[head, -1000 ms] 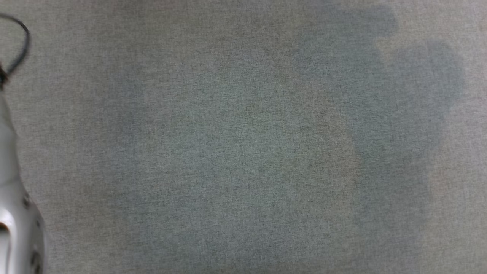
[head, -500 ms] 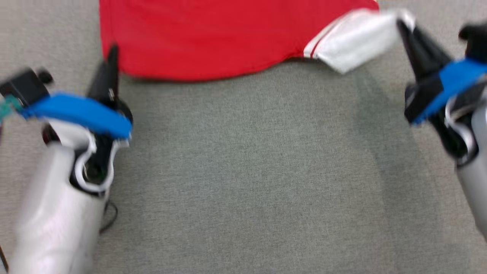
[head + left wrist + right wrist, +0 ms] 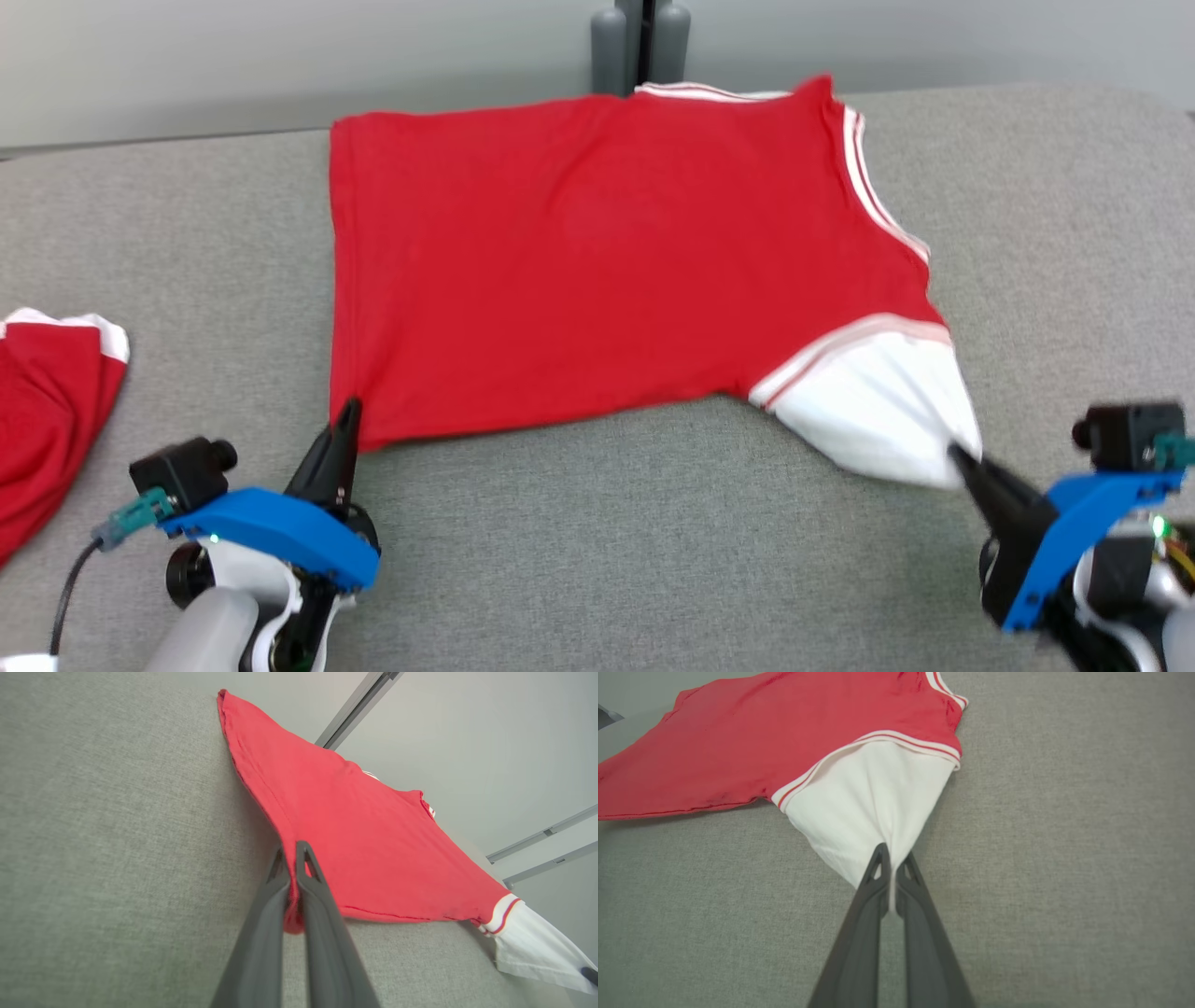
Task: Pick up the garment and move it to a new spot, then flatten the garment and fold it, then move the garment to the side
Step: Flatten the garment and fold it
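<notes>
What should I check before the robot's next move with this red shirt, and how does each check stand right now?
1. Left gripper shut on the red shirt's near hem corner: ok.
2. Right gripper shut on the white sleeve tip: ok.
3. Shirt body lying flat on the grey surface: not yet, near side still held up.
4. Shirt's far edge fully on the surface: cannot tell.
5. Second red garment apart from the shirt: ok.

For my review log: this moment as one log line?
left gripper: shut on shirt corner | right gripper: shut on white sleeve | shirt: near side held up over grey surface
</notes>
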Controlling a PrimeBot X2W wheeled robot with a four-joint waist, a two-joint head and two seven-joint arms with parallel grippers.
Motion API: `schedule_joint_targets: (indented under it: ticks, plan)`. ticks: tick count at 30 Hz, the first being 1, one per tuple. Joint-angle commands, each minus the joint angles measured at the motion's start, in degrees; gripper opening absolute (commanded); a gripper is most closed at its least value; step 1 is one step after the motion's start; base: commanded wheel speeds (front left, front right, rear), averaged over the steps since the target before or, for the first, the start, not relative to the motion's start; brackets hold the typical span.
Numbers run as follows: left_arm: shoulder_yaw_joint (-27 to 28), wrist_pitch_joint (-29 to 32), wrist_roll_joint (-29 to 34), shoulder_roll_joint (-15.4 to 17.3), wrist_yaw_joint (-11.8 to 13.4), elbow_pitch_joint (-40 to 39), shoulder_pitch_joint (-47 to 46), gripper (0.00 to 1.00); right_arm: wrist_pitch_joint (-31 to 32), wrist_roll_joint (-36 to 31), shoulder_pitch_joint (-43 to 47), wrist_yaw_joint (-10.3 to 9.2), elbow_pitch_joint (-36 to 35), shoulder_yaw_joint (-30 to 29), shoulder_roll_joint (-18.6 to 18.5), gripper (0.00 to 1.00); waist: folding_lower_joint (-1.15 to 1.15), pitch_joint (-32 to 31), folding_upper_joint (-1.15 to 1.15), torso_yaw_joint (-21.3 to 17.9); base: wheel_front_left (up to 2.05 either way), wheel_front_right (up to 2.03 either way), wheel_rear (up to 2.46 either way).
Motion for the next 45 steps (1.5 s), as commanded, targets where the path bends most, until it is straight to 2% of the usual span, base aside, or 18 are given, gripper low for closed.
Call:
schedule_joint_targets:
  ticks: [1,6,13,17,21,27,35,40,45]
  plan:
    - [-0.4,-0.1,0.7,0.7,0.5,-0.2,1.1,0.00,1.5,-0.8,2.2,0.01,-1.4,-0.8,1.0,0.00,0.02,-1.3,0.00,0.7,0.00,0.00,0.00]
    - [-2.0,1.1,2.8,2.8,2.5,-0.7,4.1,0.00,11.3,-1.3,10.7,0.02,-9.1,-2.4,5.0,0.00,0.02,-2.8,0.00,1.5,0.00,0.00,0.00]
    - [-3.5,6.6,4.1,7.5,5.6,-5.0,7.5,0.00,22.1,-1.2,17.9,0.02,-16.6,-3.2,6.5,0.00,0.02,-3.5,0.00,1.3,0.00,0.00,0.00]
    - [-4.7,10.9,4.5,10.4,7.4,-9.3,9.7,0.00,25.3,-0.7,20.0,0.02,-20.0,-3.9,6.7,0.00,0.02,-3.3,0.00,1.2,0.00,0.00,0.00]
    - [-4.7,15.0,3.1,12.0,8.4,-13.8,10.0,0.00,23.7,-1.7,18.0,0.02,-22.2,-4.4,6.8,0.00,0.02,-2.9,0.00,1.3,0.00,0.00,0.00]
    - [-5.7,19.6,3.8,12.9,9.4,-17.3,5.5,0.00,19.7,-3.3,11.2,0.02,-21.5,-2.8,3.6,0.00,0.02,-1.6,0.00,1.6,0.00,0.00,0.00]
    - [-3.8,19.7,1.4,9.3,10.9,-16.4,0.8,0.00,14.6,-1.2,-1.8,0.02,-15.4,0.1,-1.0,0.00,0.02,1.7,0.00,1.6,0.00,0.00,0.00]
    - [-2.2,17.4,-0.5,6.1,10.5,-14.5,-1.5,0.00,11.3,-0.7,-7.5,0.01,-11.6,0.5,-4.0,0.00,0.02,3.7,0.00,3.1,0.00,0.00,0.00]
    - [-0.4,14.8,-1.3,3.9,11.7,-11.7,-3.4,0.00,8.1,0.1,-12.6,0.02,-8.0,1.9,-6.6,0.00,0.02,5.1,0.00,3.9,0.00,0.00,0.00]
